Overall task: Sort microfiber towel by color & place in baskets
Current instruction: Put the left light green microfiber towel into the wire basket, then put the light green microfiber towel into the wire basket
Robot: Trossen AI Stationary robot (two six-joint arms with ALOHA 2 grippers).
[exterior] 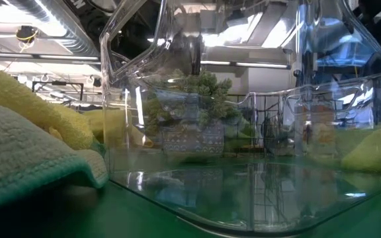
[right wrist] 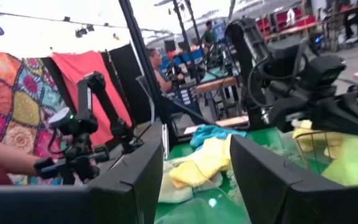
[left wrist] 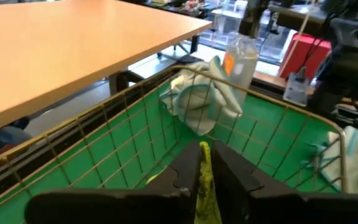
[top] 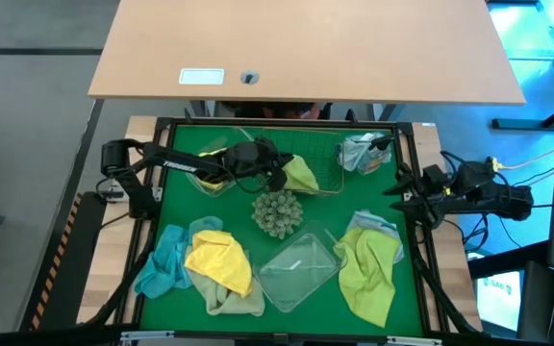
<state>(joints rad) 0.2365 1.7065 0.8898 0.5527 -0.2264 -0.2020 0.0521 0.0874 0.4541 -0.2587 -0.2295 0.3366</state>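
I think the job is well under way. My left gripper (left wrist: 205,163) is over the wire basket (top: 323,165) at about 12 o'clock on the counter (top: 171,207), and its jaws pinch a lime towel (top: 299,174) that hangs straight down, long way up and down. My right gripper (top: 399,189) waits at 3 o'clock with jaws half open and empty. The yellow towel (top: 219,259), the blue towel (top: 162,261) and another green towel (top: 368,274) lie loose around the clear tub (top: 298,270) at 6 o'clock.
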